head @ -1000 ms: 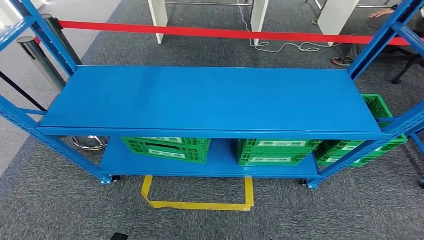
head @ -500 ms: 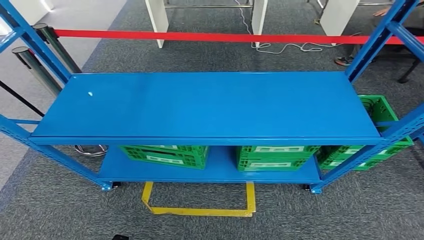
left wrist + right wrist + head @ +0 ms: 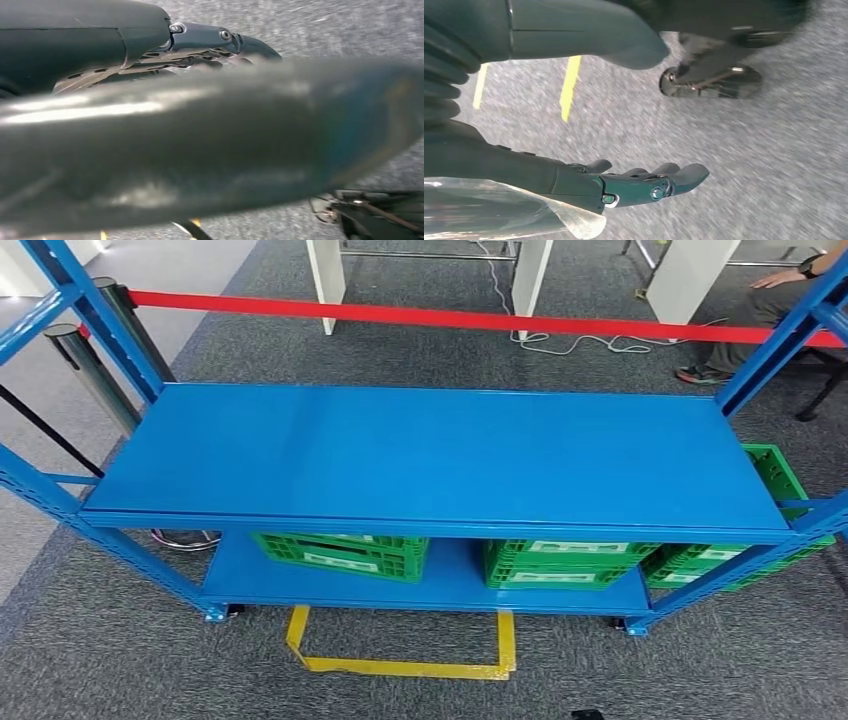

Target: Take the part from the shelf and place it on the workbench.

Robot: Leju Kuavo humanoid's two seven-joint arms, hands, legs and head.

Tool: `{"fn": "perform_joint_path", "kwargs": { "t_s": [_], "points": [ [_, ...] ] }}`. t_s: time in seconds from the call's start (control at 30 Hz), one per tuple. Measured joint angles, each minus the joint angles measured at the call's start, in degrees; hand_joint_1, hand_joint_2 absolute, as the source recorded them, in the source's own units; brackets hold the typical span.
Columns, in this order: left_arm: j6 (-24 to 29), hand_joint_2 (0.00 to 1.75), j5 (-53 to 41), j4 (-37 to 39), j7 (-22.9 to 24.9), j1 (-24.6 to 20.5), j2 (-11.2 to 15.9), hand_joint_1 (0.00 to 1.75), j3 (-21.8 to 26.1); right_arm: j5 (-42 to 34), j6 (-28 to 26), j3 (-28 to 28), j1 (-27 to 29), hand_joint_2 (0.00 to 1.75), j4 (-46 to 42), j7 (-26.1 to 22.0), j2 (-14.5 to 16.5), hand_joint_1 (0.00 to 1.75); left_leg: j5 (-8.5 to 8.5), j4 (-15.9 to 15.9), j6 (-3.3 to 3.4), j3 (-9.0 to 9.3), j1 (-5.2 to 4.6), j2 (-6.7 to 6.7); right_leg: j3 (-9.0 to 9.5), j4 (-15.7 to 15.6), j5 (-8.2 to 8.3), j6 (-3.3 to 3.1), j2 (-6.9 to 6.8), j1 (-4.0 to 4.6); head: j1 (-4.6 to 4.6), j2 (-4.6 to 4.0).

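Dark fingers of the right hand [image 3: 634, 185] lay stretched out and apart over grey carpet [image 3: 774, 165], holding nothing. The left hand [image 3: 220, 42] sat behind a blurred grey thumb, so whether it was wide or closed could not be told. Ahead stood the blue shelf [image 3: 430, 455], its top board bare; no part could be made out there. Green crates [image 3: 345, 552] sat on the lower board, yellow tape [image 3: 400, 665] marking the floor in front.
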Motion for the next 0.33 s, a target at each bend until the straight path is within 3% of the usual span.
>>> {"fn": "perform_joint_path", "kwargs": {
  "t_s": [0.03, 0.07, 0.1, 0.17, 0.23, 0.3, 0.33],
  "points": [
    [-0.53, 0.00, 1.16, -0.49, 0.08, -0.14, 0.23, 0.00, -1.09, -1.01, 0.21, 0.44, 0.78, 1.75, 0.04, 0.00, -0.13, 0.00, -0.04, 0.01, 0.08, 0.04, -0.09, 0.02, -1.65, 3.06, -0.93, 0.02, 0.00, 0.00, 0.03, 0.00],
    [-1.03, 0.00, 2.32, -1.13, 0.18, -0.32, 0.47, 0.00, -2.17, -2.01, 0.39, 0.89, 1.63, 1.75, 0.13, 0.00, -0.27, 0.00, -0.11, 0.01, 0.13, 0.10, -0.16, 0.02, -2.52, 4.38, -0.78, 0.01, 0.00, 0.00, 0.03, 0.00],
    [-1.54, 0.00, 3.44, -1.87, 0.28, -0.56, 0.72, 0.00, -3.20, -2.99, 0.54, 1.35, 2.48, 1.75, 0.28, -0.01, -0.40, 0.00, -0.18, 0.02, 0.13, 0.21, -0.20, -0.01, -2.23, 3.38, 0.52, -0.05, 0.00, 0.00, 0.03, 0.00],
    [-2.51, 0.00, 5.59, -3.49, 0.51, -1.10, 1.15, 0.00, -5.18, -4.87, 0.75, 2.20, 4.02, 1.75, 0.69, -0.07, -0.78, 0.00, -0.43, 0.02, -0.05, 0.59, -0.20, -0.09, 0.92, -3.65, 4.63, -0.31, -0.03, 0.00, 0.06, 0.00],
    [-3.47, 0.00, 7.75, -4.97, 0.72, -1.60, 1.57, 0.00, -7.24, -6.70, 1.07, 3.11, 5.18, 0.87, 1.07, -0.20, -1.12, 0.00, -0.75, 0.17, -0.60, 0.81, -0.41, -0.10, 4.05, -9.65, 6.87, -0.68, 0.02, 0.10, 0.01, 0.00],
    [-4.53, 0.00, 10.09, -6.12, 0.86, -1.80, 2.03, 0.00, -9.44, -8.73, 1.43, 4.12, 6.19, 0.00, 1.25, -0.32, -1.46, 0.00, -0.80, 0.15, -1.16, 0.85, -0.54, -0.04, 4.91, -10.88, 7.01, -1.06, 0.19, 0.29, -0.08, 0.00],
    [-4.78, 0.00, 10.67, -6.35, 0.88, -1.81, 2.16, 0.00, -9.97, -9.21, 1.50, 4.37, 6.44, 0.00, 1.26, -0.34, -1.53, 0.00, -0.74, 0.07, -1.27, 0.87, -0.49, -0.02, 4.86, -10.84, 7.03, -1.16, 0.24, 0.32, -0.10, 0.00]
  ]
}}
